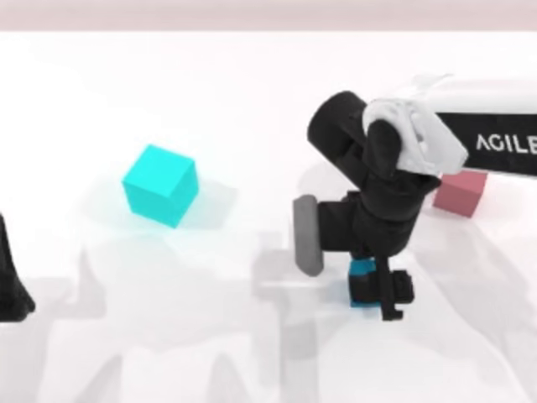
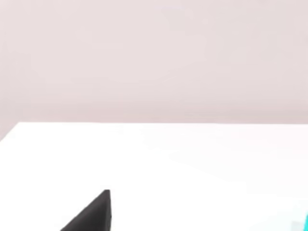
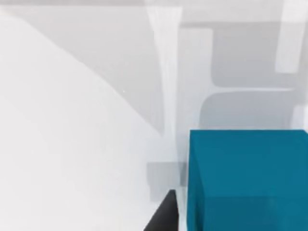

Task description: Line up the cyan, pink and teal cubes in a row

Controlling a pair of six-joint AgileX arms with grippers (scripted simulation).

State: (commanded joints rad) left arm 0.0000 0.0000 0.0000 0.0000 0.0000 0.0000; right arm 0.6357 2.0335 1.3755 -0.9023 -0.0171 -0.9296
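The large cyan cube (image 1: 159, 185) rests on the white table left of centre. Behind my right arm, at the right, sits the pink cube (image 1: 460, 191), partly hidden by the arm. My right gripper (image 1: 377, 294) points down over the small teal cube (image 1: 362, 270) near the front middle. In the right wrist view the teal cube (image 3: 245, 178) lies just beside one dark fingertip (image 3: 166, 214), and a thin gap shows between them. The other finger is out of frame. My left gripper (image 1: 13, 285) is parked at the left edge.
The table's far edge (image 2: 154, 123) shows in the left wrist view, where a sliver of the cyan cube (image 2: 306, 222) appears at the border. A grey camera block (image 1: 307, 235) juts out from the right wrist toward the cyan cube.
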